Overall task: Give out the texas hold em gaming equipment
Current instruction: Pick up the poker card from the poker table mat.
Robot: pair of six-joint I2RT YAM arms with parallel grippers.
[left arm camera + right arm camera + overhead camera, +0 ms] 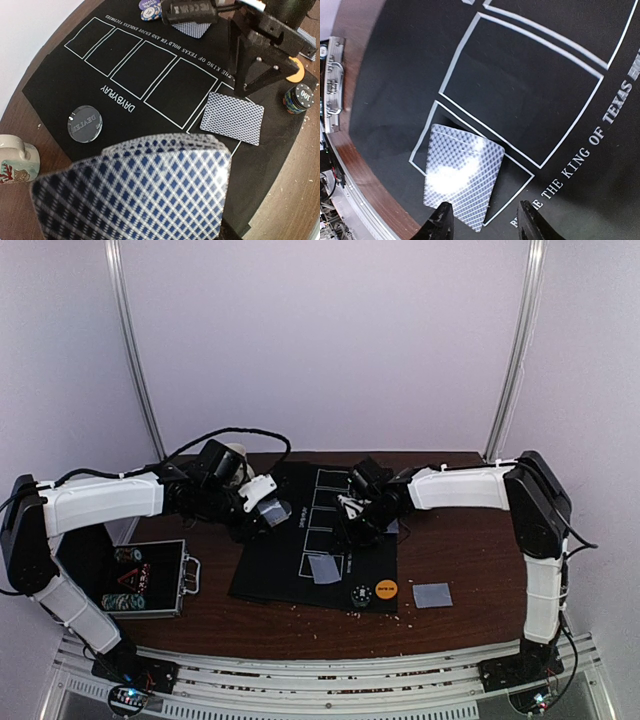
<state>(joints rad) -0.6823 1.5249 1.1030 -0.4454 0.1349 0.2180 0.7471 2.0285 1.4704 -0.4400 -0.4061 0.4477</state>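
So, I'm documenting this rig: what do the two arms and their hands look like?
The left arm and right arm have white shells between black joints. A black cable loops along the left one. The left hand and right hand are mostly black and boxy; the right hand's fingers are dark, tapering prongs.

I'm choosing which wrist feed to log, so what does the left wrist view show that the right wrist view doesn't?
Left only: fanned deck, dealer button, mug, chip stack. Right only: the metal case at the frame's edge. Both: black mat, one face-down card lying in its end box.
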